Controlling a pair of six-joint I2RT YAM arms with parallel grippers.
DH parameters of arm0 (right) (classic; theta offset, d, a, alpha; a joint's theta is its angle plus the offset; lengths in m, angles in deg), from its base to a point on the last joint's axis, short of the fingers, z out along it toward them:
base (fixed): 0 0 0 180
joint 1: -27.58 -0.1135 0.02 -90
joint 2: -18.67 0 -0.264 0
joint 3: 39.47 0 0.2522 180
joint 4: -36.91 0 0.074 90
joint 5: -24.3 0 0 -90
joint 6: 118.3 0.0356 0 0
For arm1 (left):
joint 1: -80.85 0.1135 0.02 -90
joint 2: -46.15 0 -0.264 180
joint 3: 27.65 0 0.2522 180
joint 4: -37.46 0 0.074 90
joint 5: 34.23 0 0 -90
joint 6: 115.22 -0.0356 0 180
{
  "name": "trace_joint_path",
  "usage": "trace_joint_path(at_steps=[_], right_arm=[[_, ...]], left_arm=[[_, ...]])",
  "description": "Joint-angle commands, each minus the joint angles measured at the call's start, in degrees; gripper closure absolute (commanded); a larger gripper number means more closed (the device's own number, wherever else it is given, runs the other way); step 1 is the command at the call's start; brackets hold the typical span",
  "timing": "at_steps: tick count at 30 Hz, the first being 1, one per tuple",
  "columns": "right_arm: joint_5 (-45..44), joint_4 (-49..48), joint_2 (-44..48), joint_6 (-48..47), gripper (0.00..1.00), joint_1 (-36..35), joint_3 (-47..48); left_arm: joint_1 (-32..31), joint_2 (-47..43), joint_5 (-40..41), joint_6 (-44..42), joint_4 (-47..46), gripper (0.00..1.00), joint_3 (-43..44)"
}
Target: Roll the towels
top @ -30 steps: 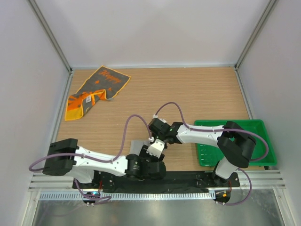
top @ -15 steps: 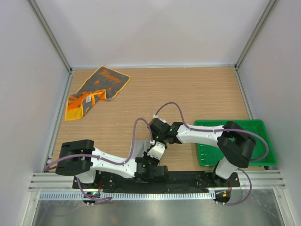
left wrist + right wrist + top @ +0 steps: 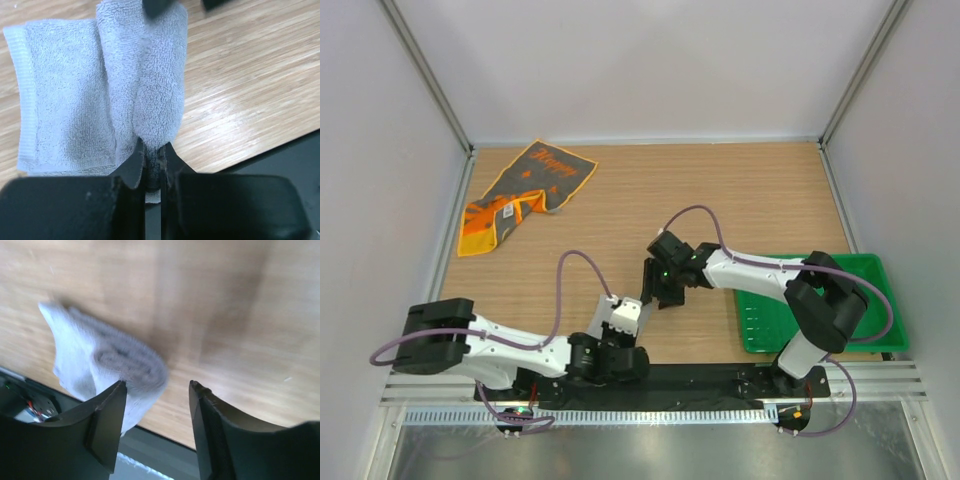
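Observation:
The light grey towel (image 3: 100, 90) lies on the wooden table, partly rolled, with a thick roll (image 3: 155, 75) along its right side. My left gripper (image 3: 152, 152) is shut on the near end of that roll. In the right wrist view the roll (image 3: 120, 362) shows end-on, just ahead of my left finger (image 3: 107, 415). My right gripper (image 3: 157, 390) is open with nothing between its fingers. From above, my left gripper (image 3: 623, 313) and right gripper (image 3: 658, 290) are close together near the front edge, and the grey towel is partly hidden under them. The dark grey and orange towel (image 3: 525, 192) lies crumpled at the far left.
A green plastic tray (image 3: 840, 268) sits at the right, under my right arm's elbow. The black base strip (image 3: 700, 378) runs along the table's near edge, just in front of the grey towel. White walls enclose the table on three sides.
My left gripper has closed onto the near end of the roll. My right gripper has opened, let the roll go and drawn back a little toward the far right.

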Motion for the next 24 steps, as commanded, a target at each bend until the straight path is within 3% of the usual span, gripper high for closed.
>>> trace_joint_path(at_steps=[1, 9, 14, 19, 24], right_arm=[[-1.41, 1.35, 3.42, -4.17, 0.41, 5.69, 5.34], [2.54, -0.04, 6.32, -7.17, 0.38, 9.3, 9.94], [10.27, -14.09, 9.14, -3.48, 0.37, 9.3, 0.54], [17.75, -31.66, 8.71, 1.62, 0.37, 8.16, -10.28], [18.46, -39.76, 5.98, 2.41, 0.38, 3.77, -14.06]], left_arm=[[1.59, -5.78, -4.75, 2.27, -3.94, 1.0, -6.02], [9.15, -28.33, -13.01, 3.5, -8.9, 1.0, -17.71], [14.34, -43.56, -17.41, 7.09, -7.76, 1.0, -25.18], [18.65, -56.04, -20.14, 11.14, 0.57, 1.0, -28.35], [19.35, -57.3, -20.76, 14.39, 4.54, 1.0, -28.71]])
